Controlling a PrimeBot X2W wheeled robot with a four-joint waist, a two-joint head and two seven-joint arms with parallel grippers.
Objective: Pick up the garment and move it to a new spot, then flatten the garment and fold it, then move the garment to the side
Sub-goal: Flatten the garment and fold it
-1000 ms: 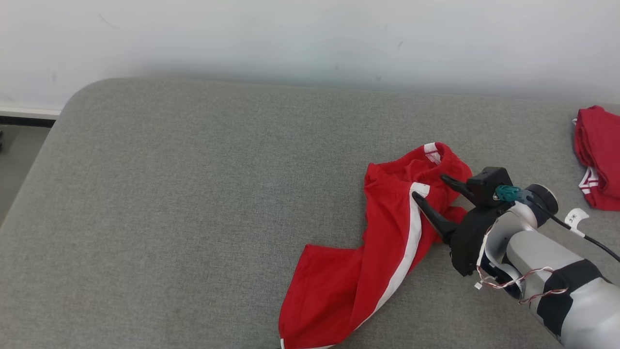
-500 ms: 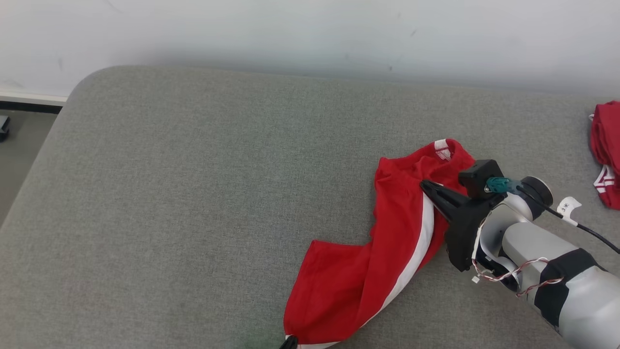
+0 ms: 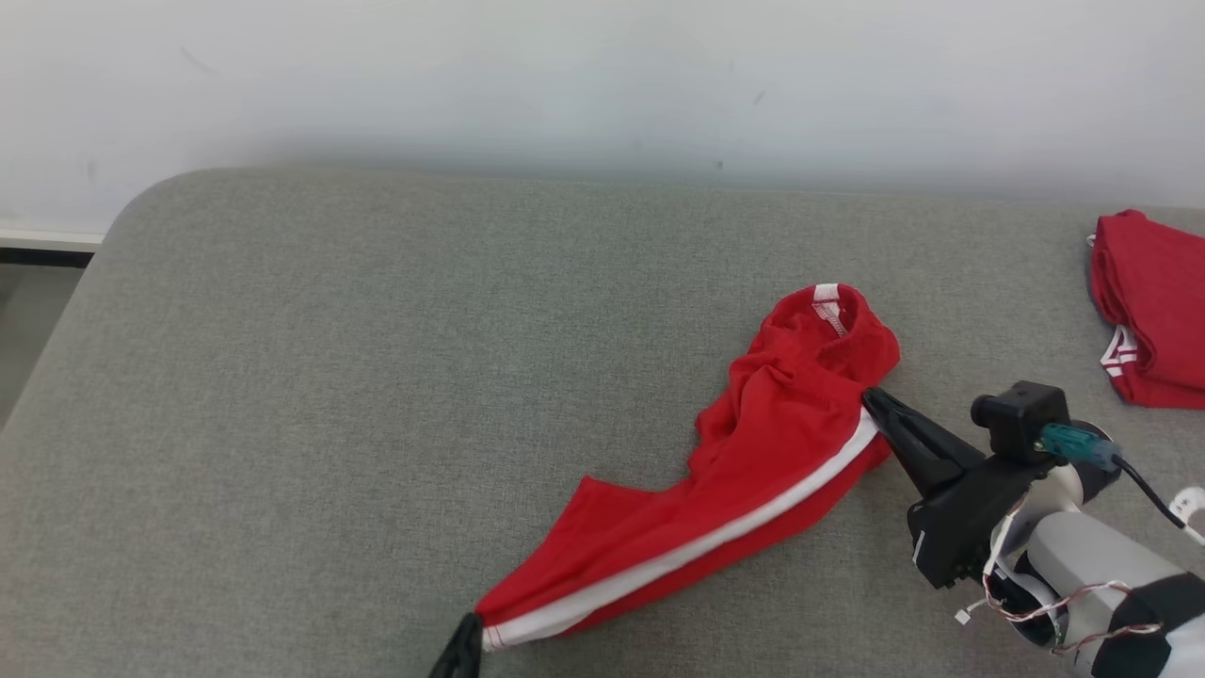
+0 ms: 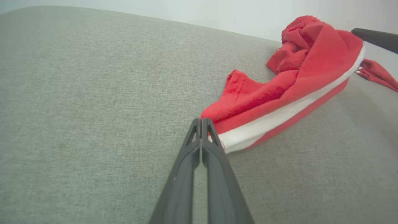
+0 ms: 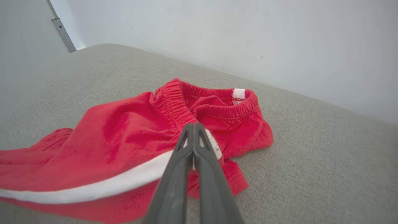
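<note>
Both jaws clamp the red shorts, left jaws mostly cropped at head view's edge.

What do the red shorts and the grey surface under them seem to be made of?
The shorts look like soft knit jersey, matte: they wrinkle and drape, with a gathered elastic waistband and a white stripe. The surface seems woven upholstery fabric over padding, matte: fine weave shows, its corner is rounded.

The shorts were red with a white side stripe; the padded surface was flecked grey, the wall off-white, the folded garment red with white trim
</note>
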